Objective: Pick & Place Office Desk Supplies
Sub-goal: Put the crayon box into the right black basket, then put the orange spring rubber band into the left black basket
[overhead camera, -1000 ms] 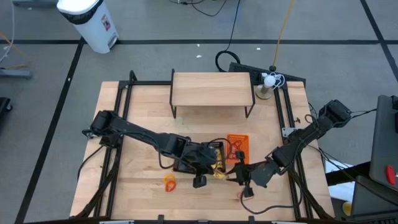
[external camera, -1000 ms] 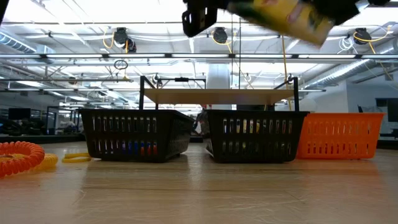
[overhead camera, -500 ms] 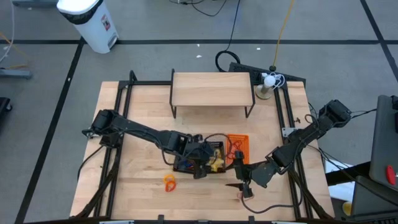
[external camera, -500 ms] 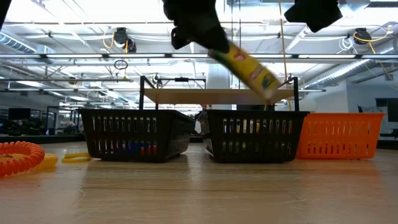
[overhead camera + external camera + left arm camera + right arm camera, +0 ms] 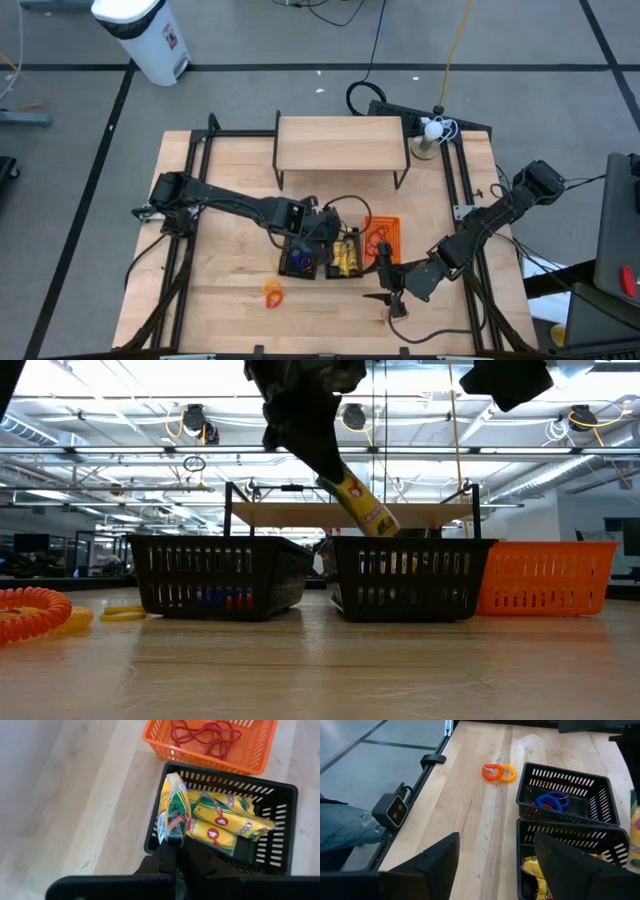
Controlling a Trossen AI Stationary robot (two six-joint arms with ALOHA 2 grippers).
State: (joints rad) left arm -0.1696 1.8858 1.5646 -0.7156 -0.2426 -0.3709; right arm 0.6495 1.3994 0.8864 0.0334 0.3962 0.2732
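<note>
Wooden worktop [image 5: 230,260], three small baskets side by side toward front-middle.
Left gripper [image 5: 176,851] above middle black basket [image 5: 280,815], jaws clenched on yellow crayon pack [image 5: 170,810], pack tilted over basket rim.
More crayon packs [image 5: 220,822] lying inside that basket.
Right gripper [image 5: 385,287] near front edge, beside baskets, jaws released, nothing in them.
Orange basket [image 5: 383,238] holds red rubber bands [image 5: 202,734].
Other black basket [image 5: 570,795] holds blue coil [image 5: 551,800].
Orange and yellow coils [image 5: 499,772] loose on worktop near front edge.

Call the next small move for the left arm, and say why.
Probably lower slightly and open. The left gripper is shut on a yellow crayon pack, tilted over the black basket that already holds similar packs. The right gripper waits open nearby.
</note>
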